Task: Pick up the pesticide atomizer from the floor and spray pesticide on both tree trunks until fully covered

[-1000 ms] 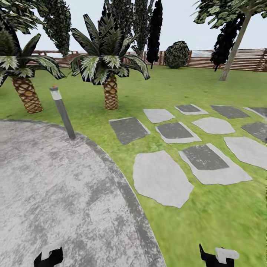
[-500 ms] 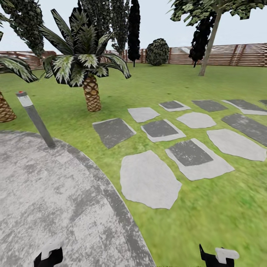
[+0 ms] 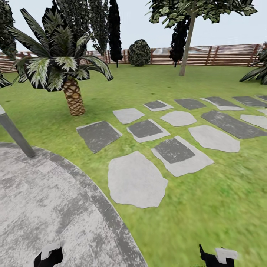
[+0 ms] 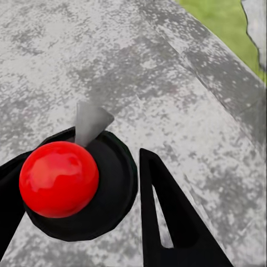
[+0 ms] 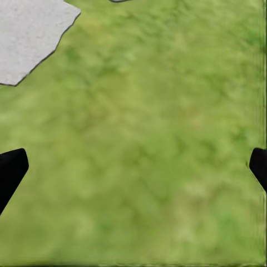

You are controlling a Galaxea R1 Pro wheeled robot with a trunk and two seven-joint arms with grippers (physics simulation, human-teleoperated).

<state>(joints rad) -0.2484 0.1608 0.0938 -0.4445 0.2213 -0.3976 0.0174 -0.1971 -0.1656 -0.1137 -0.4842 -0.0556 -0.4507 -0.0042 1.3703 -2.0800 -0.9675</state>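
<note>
Left wrist view: left gripper (image 4: pixel 83 217) clamps a red-capped atomizer (image 4: pixel 58 179) over paving (image 4: pixel 183 83); right gripper (image 5: pixel 133 167) spread above lawn (image 5: pixel 156 111).

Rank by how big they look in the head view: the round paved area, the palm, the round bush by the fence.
1. Round paved area, largest.
2. Palm.
3. Round bush, smallest, though it stands farthest away, so nearness skews this.

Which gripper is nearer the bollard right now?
Left. The left gripper is over the grey paving, same side as the bollard; the right gripper is over grass, farther across.
</note>
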